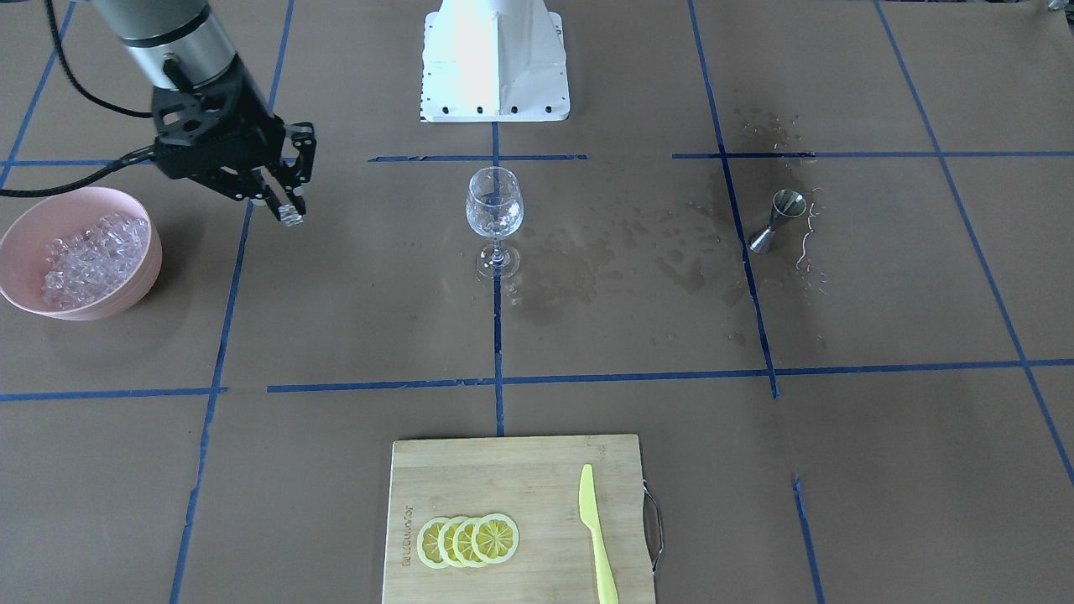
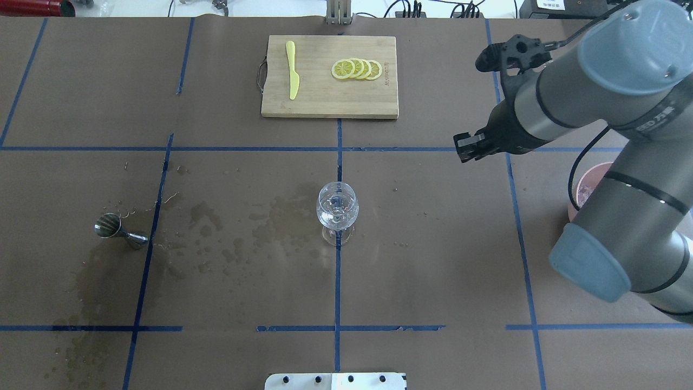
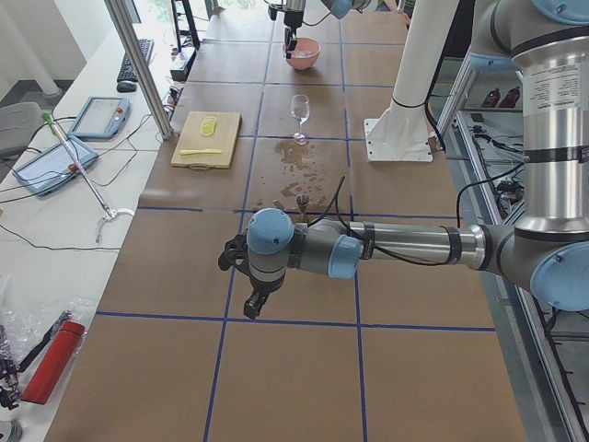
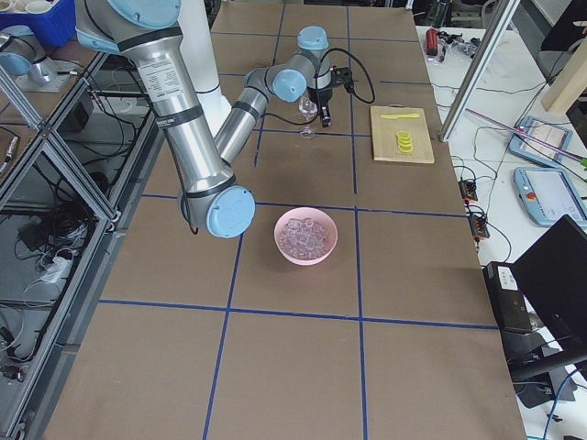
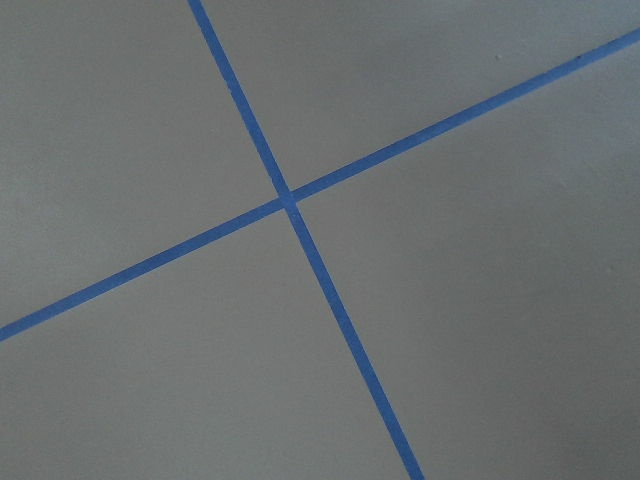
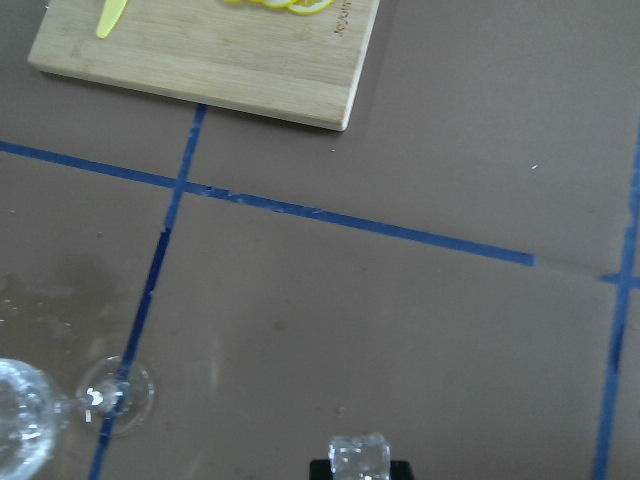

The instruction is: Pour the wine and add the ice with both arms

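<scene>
One ice cube (image 6: 359,458) sits clamped in your right gripper (image 1: 288,210), between pink bowl (image 1: 149,268) and wine glass (image 1: 494,208); left gripper (image 3: 250,308): empty, but whether it is open or closed you cannot tell.

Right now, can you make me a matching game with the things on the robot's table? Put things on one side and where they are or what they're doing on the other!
Things:
1. wine glass
2. pink bowl
3. lemon slices
4. right gripper

Places or states:
A. lying on the cutting board
B. filled with ice
C. pinching one ice cube
D. standing upright on a blue tape line

Pairs: 1-D, 2-B, 3-A, 4-C
</scene>
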Motion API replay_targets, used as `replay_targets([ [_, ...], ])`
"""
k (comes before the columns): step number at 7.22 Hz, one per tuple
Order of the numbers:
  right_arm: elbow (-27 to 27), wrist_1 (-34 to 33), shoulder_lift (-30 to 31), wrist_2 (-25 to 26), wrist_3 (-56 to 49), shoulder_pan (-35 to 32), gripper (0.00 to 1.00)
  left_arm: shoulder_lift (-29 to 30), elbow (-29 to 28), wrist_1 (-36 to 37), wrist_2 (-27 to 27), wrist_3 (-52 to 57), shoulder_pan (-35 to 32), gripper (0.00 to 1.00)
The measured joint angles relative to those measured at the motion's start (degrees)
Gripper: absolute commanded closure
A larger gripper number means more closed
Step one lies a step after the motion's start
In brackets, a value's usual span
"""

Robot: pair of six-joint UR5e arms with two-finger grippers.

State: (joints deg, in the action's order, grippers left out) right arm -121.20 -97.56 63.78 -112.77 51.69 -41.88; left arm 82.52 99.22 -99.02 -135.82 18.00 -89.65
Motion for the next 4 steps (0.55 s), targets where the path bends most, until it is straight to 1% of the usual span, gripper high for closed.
replay_targets([
  [2,1.64,-3.2,-6.99,8.32,9.35,8.61,1.0,-0.04,0.01,-0.68,0.03,-0.04,0.0,0.0],
  [4,7.28,-7.06,-15.99,14.2,15.68,13.94,1.0,-0.13,0.01,-0.81,0.03,0.01,0.0,0.0],
])
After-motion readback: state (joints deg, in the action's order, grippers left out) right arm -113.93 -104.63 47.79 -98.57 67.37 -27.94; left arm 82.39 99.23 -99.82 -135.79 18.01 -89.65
